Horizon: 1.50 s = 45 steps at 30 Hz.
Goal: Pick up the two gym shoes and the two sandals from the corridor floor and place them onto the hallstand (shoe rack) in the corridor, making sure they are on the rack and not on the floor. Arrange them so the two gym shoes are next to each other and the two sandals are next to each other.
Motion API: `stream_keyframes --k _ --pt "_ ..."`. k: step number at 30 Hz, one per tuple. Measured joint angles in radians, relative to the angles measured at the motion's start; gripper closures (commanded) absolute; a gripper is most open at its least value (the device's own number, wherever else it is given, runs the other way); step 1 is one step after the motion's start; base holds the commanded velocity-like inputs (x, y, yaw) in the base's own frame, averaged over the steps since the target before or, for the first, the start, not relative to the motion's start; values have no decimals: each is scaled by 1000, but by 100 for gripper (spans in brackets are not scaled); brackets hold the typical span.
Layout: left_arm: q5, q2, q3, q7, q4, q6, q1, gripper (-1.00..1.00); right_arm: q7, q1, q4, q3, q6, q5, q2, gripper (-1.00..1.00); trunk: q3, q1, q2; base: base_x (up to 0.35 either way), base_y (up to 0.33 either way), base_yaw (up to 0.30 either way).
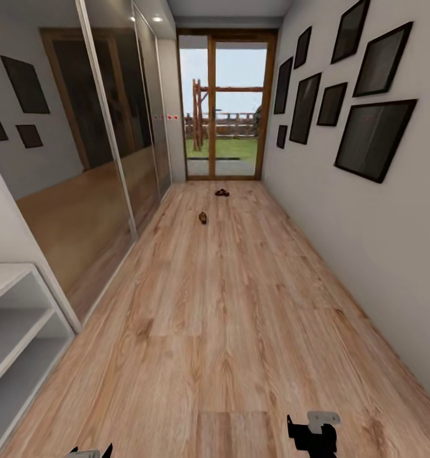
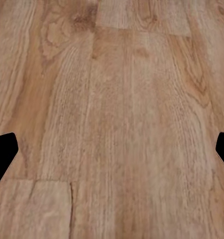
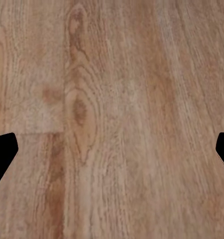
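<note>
- Down at the near edge, left end effector (image 1: 88,452) hangs low over the corridor floor (image 1: 240,318), fingers spread wide, nothing held.
- Left side: pale shelving (image 1: 18,318) sits beside the mirrored wardrobe (image 1: 107,159).
- Far ahead, one sandal (image 1: 203,217) lies alone; another dark sandal (image 1: 222,192) rests near the glass door (image 1: 224,105).
- Right end effector (image 1: 312,432) is likewise wide open and empty.
- My call: roll straight down the corridor, stop short, then lower an arm.
</note>
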Motion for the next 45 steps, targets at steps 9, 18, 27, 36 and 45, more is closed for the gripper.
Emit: stream_keyframes --k 9,18,27,36,45 --pt "0 0 0 0 0 0 0 -100 -1 0 0 0 0 0 0 -100 0 0 0 338 0 0" --pt "0 0 0 0 0 0 0 -100 -2 0 0 0 0 0 0 -100 0 0 0 338 0 0" --pt "0 0 0 0 0 0 0 -100 -2 0 0 0 0 -1 -1 -100 0 0 0 338 0 0" --pt "0 0 0 0 0 0 0 -100 -2 0 0 0 0 -1 -2 -100 0 0 0 338 0 0" --pt "0 0 0 0 0 0 0 -100 -2 3 0 0 0 -1 -2 -100 0 0 0 338 0 0"
